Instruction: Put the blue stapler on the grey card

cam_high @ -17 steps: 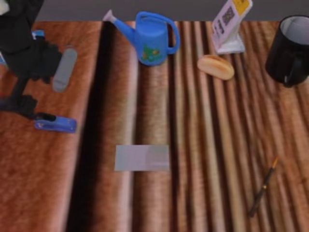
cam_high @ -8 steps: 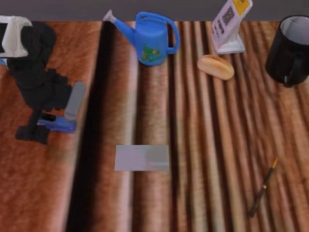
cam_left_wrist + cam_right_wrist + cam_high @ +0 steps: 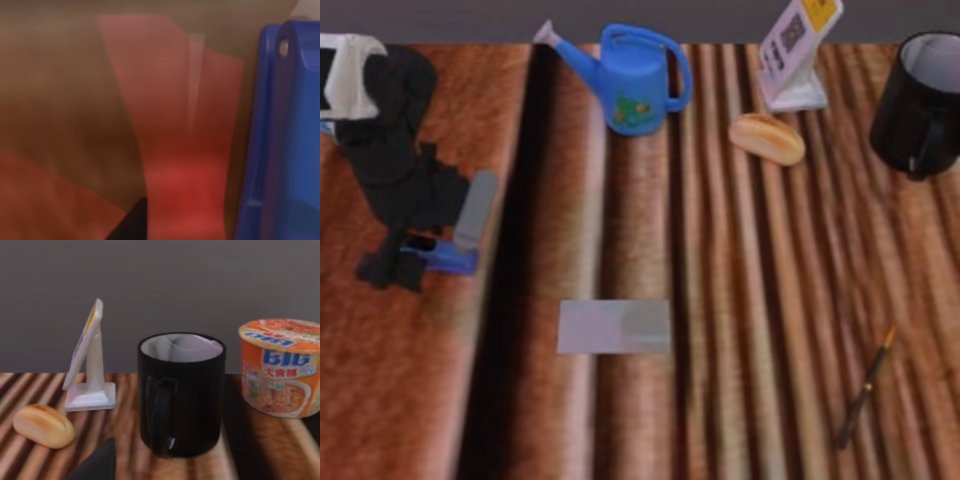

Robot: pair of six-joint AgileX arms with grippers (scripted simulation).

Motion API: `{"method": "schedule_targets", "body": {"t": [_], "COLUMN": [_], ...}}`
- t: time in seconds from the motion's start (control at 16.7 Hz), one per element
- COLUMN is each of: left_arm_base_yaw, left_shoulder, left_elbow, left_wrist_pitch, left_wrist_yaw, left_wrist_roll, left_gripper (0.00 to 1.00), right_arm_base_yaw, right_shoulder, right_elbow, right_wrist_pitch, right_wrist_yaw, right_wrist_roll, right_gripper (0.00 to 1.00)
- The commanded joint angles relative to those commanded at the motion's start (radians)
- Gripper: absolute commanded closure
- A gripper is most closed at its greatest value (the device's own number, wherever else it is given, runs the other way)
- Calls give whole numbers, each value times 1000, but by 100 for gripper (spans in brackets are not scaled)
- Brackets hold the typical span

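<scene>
The blue stapler [image 3: 452,260] lies flat near the table's left side, its left end hidden under my left gripper [image 3: 398,262]. That gripper is down at the stapler and open. In the left wrist view the stapler [image 3: 287,140] fills one side, and one dark fingertip [image 3: 131,224] stands well apart from it over bare wood. The grey card [image 3: 614,327] lies flat to the right of the stapler and nearer the front, untouched. My right arm is out of the top view. Its wrist view shows one dark fingertip [image 3: 97,464] low over the table.
A blue watering can [image 3: 635,80] stands at the back, with an upright QR card [image 3: 795,55] and a bread roll [image 3: 767,138] to its right. A black mug [image 3: 920,100] is at the far right beside a noodle cup [image 3: 280,367]. A pencil [image 3: 865,385] lies front right.
My left arm has swung in and come down onto the stapler's left end. Over the last half second it only shifted slightly. The stapler and card have not moved.
</scene>
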Motion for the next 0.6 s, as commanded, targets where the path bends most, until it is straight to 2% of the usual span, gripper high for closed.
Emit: {"method": "schedule_targets", "body": {"t": [0.48, 0.6], "left_arm_base_yaw": [0, 0], "left_shoulder": [0, 0], "left_elbow": [0, 0], "left_wrist_pitch": [0, 0], "left_wrist_yaw": [0, 0], "left_wrist_roll": [0, 0], "left_gripper": [98, 100], "right_arm_base_yaw": [0, 0], "right_shoulder": [0, 0], "right_elbow": [0, 0], "right_wrist_pitch": [0, 0], "right_wrist_yaw": [0, 0], "right_wrist_roll": [0, 0], "right_gripper": [0, 0]}}
